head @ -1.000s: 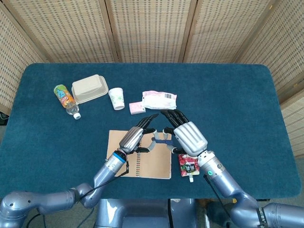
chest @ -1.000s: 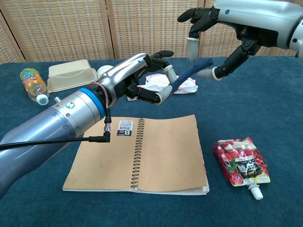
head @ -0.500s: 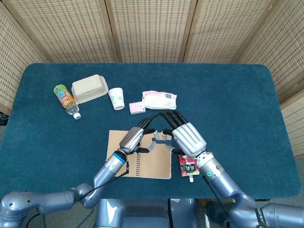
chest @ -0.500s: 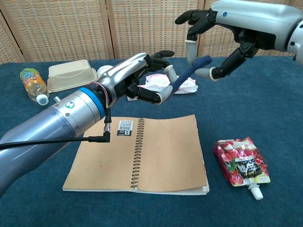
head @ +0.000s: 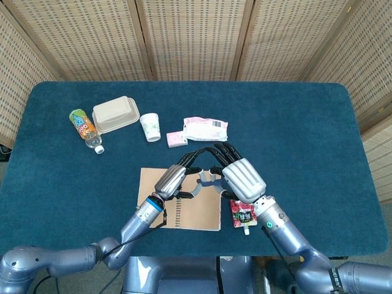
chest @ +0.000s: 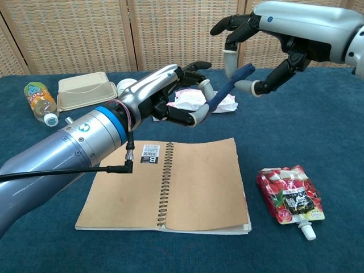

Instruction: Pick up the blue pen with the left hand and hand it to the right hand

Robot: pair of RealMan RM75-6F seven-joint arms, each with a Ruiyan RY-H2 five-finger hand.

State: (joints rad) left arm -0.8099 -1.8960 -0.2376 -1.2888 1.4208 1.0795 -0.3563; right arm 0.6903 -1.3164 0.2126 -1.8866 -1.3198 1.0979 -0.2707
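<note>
The blue pen [chest: 227, 88] slants up to the right above the open notebook [chest: 170, 182]. My left hand [chest: 173, 94] pinches the pen's lower end between thumb and fingers. My right hand [chest: 273, 37] hovers at the upper right with its fingers spread. The pen's upper end lies between one fingertip [chest: 229, 58] and the thumb, and no firm grip shows. In the head view my left hand [head: 174, 177] and right hand [head: 243, 179] meet over the notebook [head: 184, 208]; the pen is visible between them there.
A red drink pouch [chest: 289, 196] lies right of the notebook. At the back left are a bottle [chest: 38, 101], a beige lidded container [chest: 85, 90] and a paper cup [head: 150, 127]. A white and pink packet [head: 206, 127] lies behind the hands.
My right hand has stayed nearly in place by the pen. The pen's upper end now sits between its finger and thumb. My left hand still holds the pen, at the same height.
</note>
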